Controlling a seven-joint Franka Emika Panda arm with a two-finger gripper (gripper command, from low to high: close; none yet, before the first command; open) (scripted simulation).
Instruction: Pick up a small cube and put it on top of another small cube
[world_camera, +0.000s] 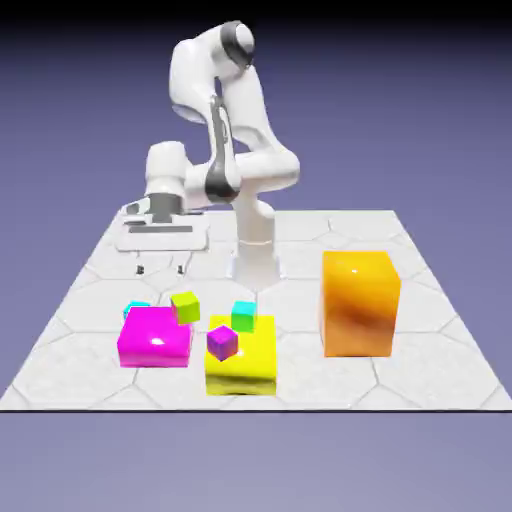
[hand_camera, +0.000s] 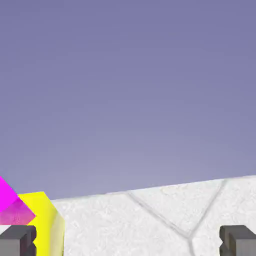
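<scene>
Yellow block (world_camera: 243, 379) between magenta block (world_camera: 155, 346) and tall orange block (world_camera: 357, 310) on the pale tabletop (world_camera: 440, 370).

tabletop (world_camera: 300, 380): pale, stone-like tile, faintly grainy. yellow block (world_camera: 242, 370): smooth, glossy, plastic-looking. magenta block (world_camera: 155, 338): likewise smooth and glossy. orange block (world_camera: 358, 305): polished, with bright highlights and darker mottling. robot arm (world_camera: 265, 165): smooth white casing, plastic-like sheen, dark grey joint bands. gripper fingertips (hand_camera: 237, 241): dark grey, matt-looking.

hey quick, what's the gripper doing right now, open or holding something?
Gripper: open, fingers wide apart, nothing between them.
</scene>
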